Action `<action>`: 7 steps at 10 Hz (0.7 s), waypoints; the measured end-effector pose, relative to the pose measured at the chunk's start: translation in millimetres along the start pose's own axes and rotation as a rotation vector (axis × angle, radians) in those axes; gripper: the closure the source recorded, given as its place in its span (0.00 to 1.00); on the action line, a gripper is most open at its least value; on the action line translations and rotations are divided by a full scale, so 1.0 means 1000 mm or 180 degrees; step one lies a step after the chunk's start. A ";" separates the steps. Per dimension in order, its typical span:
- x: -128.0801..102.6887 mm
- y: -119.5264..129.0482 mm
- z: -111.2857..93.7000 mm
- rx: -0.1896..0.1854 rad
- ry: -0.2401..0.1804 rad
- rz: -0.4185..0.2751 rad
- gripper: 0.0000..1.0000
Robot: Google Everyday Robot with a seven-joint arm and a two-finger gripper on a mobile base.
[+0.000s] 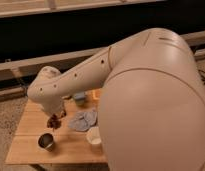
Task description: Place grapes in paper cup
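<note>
1. Arm (pixel 156 110): its shell fills the near right, hiding the right half of the table (pixel 26 150).
2. Front left of the table: a metal cup (pixel 46 142) stands upright with bare wood around it.
3. Paper cup (pixel 93 136): stands to the right of the metal cup near the front edge, its right side tucked behind the arm.
4. Gripper (pixel 55 117): points down over the left-middle of the table, just behind the metal cup. The grapes (pixel 56 122) sit right at its tip. I cannot tell whether it is spread or pinching the bunch, or whether the bunch rests on the wood.
5. Cloth (pixel 83 120): grey-blue and flat, between the grapes and the paper cup.
6. Risks:
   - The metal cup is nearer the grapes, so a short carry could end over the wrong cup.
   - The bunch is long and the rim small. An off-centre release could catch the rim and tip the light cup towards the front edge.
7. Room: the way right over the cloth looks open. The left edge lies close to the gripper.
8. Back edge: a small blue thing (pixel 79 98) and an orange bin (pixel 96 94), well clear of the likely path.
</note>
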 end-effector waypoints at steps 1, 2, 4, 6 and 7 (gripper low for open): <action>0.004 -0.010 -0.001 0.0000 0.0001 0.0061 1.00; 0.006 -0.020 -0.002 0.0000 -0.0002 0.0117 1.00; 0.012 -0.040 -0.004 0.0012 -0.0002 0.0222 1.00; 0.016 -0.060 -0.007 0.0025 -0.0011 0.0327 1.00; 0.018 -0.073 -0.010 0.0037 -0.0018 0.0391 1.00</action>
